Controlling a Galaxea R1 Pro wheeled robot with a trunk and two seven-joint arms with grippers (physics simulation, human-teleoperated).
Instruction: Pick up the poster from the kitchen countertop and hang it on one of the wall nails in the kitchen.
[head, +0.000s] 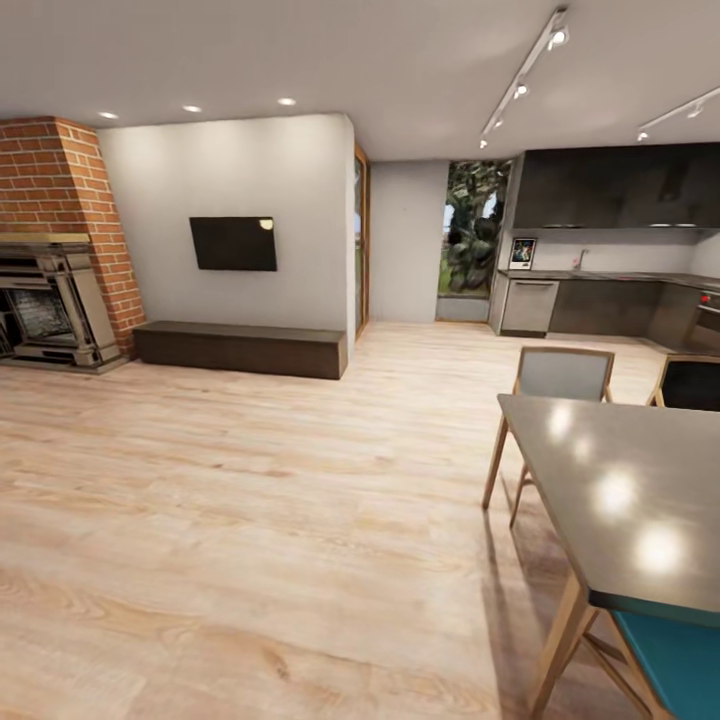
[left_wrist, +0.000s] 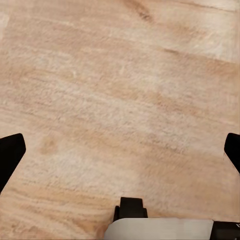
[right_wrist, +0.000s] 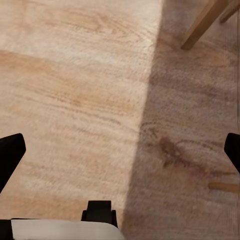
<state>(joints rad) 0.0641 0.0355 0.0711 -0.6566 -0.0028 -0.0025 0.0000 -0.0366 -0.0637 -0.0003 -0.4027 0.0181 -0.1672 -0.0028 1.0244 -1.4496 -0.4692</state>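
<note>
The small portrait rectangular poster (head: 522, 253), white-bordered with a dark picture area, stands upright at the near end of the long grey kitchen countertop (head: 610, 275), leaning against or just in front of the light wall behind it, far across the room from the robot; at this range its printed detail is too small to read. Judgement on handling: a thin framed panel like this is probably light and rigid, so it should lift without sagging, but its flat glossy faces look slippery and a narrow frame offers little bite. The best hold is likely a pinch across one side edge or the upper rim, fingers on front and back faces, leaving the top free to meet a nail. A loose grip could let it pivot or slide out; its corners may catch on the countertop when tilted. No wall nail can be made out on the pale grey walls from here. Between robot and kitchen lie pale wood plank flooring (head: 250, 520) and a dark grey dining table (head: 620, 500) with light wooden chairs (head: 560, 385) at the right. Arm pose: both arms appear to hang with wrist cameras aimed straight down at the floor. The left gripper (left_wrist: 120, 150) has its two black fingertips spread wide apart, nothing between them but floorboards. The right gripper (right_wrist: 120, 150) is likewise spread and empty, over the boundary of the table's shadow, with wooden chair legs (right_wrist: 202, 25) near.
</note>
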